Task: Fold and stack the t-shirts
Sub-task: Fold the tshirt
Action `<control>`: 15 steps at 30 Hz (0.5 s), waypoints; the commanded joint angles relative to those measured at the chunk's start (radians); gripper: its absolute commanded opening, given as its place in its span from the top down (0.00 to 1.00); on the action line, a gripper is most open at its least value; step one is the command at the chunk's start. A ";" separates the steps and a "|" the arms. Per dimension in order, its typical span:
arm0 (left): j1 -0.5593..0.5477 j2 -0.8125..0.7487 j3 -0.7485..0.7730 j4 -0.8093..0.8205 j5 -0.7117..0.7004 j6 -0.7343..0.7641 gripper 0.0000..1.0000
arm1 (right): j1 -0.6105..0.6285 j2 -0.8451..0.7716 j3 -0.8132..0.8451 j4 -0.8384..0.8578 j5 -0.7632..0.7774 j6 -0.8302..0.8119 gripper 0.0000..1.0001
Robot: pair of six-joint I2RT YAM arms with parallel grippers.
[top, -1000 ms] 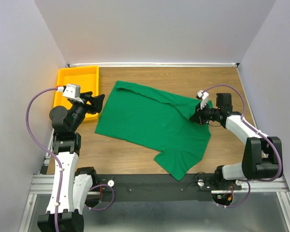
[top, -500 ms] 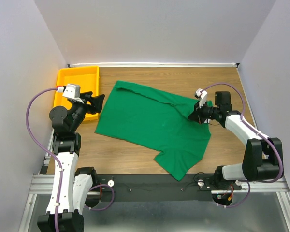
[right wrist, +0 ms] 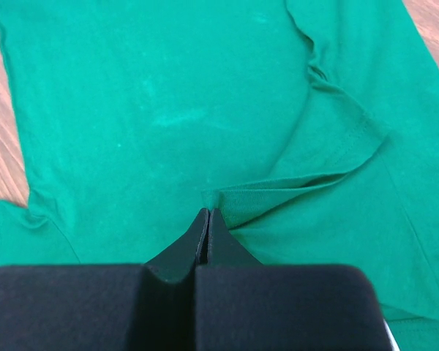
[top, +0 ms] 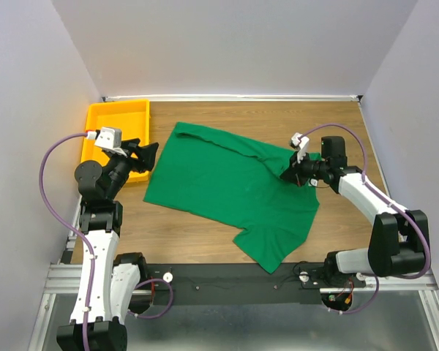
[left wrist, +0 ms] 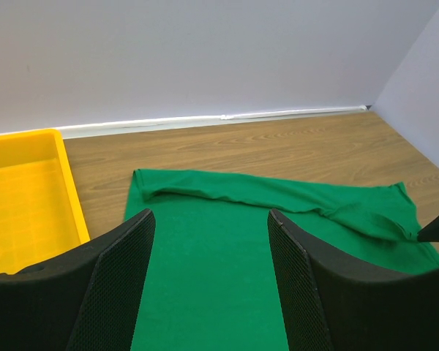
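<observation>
— Right of the yellow plastic tray [top: 117, 121], what lies there?
— One plain green cloth t-shirt [top: 219, 179], spread on the wooden surface [top: 351, 117].
— Claw states?
— Left claw [top: 143, 155]: fingers apart, empty, at the tray's right wall. Right claw [top: 287, 174]: fingers together, pinching a shirt fold on the side away from the tray.

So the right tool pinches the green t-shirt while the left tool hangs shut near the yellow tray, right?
No: the left tool is open, as the left wrist view shows. The right tool does pinch the green t-shirt, and the yellow tray is near the left one.
</observation>
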 commanded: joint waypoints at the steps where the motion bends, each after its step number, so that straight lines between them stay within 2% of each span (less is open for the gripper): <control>1: 0.001 -0.016 -0.005 -0.005 0.025 0.010 0.29 | 0.028 -0.007 0.037 -0.005 -0.017 -0.013 0.99; 15: 0.003 -0.013 -0.005 -0.005 0.025 0.010 0.29 | 0.069 0.039 0.040 -0.002 0.050 -0.013 0.99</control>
